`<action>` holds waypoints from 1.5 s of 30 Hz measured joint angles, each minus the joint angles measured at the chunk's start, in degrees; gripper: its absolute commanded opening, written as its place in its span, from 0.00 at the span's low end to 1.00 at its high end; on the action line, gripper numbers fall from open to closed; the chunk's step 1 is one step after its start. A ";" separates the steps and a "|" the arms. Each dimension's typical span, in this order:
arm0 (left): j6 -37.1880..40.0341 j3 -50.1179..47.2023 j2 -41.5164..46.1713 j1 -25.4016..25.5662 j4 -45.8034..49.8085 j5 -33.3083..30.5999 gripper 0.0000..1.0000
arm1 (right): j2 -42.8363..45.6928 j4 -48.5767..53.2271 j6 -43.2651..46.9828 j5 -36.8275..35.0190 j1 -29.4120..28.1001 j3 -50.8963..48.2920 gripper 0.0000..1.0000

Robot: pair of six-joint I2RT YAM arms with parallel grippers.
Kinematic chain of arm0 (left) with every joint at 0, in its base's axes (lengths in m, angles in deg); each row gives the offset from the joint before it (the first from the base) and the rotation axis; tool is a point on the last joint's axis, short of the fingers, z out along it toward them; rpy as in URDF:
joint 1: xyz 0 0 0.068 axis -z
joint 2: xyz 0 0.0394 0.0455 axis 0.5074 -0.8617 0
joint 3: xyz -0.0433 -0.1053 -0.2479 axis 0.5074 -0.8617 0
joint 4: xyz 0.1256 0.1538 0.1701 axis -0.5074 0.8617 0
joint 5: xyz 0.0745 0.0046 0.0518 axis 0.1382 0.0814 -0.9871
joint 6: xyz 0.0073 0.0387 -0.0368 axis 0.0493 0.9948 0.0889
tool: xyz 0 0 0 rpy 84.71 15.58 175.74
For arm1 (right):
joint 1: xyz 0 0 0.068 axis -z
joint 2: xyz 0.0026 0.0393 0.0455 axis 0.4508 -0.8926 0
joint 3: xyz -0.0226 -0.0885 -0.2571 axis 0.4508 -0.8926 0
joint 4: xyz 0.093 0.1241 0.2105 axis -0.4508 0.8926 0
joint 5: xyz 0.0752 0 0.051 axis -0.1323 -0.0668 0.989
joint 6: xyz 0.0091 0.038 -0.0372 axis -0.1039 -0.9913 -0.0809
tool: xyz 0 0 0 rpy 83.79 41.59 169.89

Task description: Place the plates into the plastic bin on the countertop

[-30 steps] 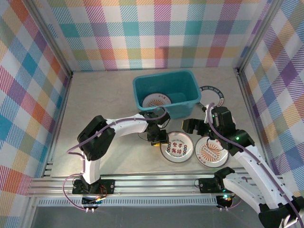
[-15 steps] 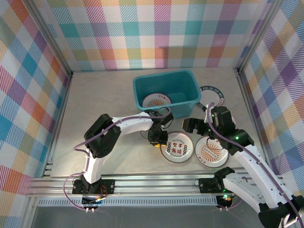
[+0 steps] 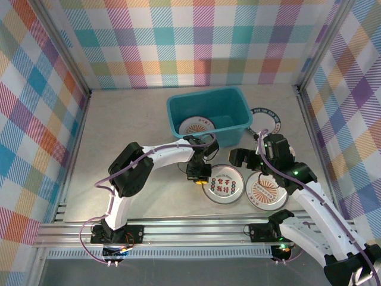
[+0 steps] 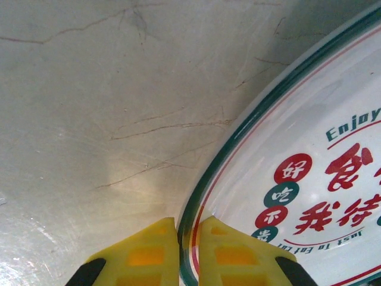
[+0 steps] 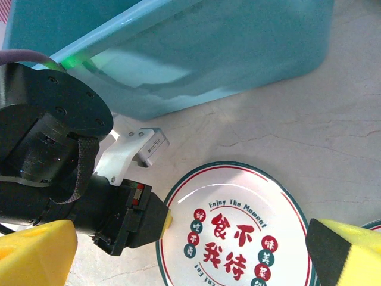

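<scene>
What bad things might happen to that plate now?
1. The left gripper pinches just the thin rim of the plate; lifted, the plate may slip and drop.
2. The bin wall stands close by; the plate might bump it going in.
3. The right gripper hangs open near the same plate; the arms might knock together.

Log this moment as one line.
left gripper: pinching character plate rim | right gripper: open, empty | plastic bin: one orange plate inside
</scene>
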 measured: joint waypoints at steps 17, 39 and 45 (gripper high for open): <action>-4.81 -13.18 16.50 0.35 -9.05 -6.32 0.03 | 1.70 0.13 0.00 0.04 0.00 0.00 0.99; -6.03 -21.92 33.44 1.81 -15.98 -9.64 0.00 | -0.02 -3.06 0.11 14.82 0.00 -10.80 0.99; -6.05 -24.35 35.60 0.81 -16.61 -7.63 0.00 | -2.47 -4.31 2.10 17.00 0.04 -11.30 0.98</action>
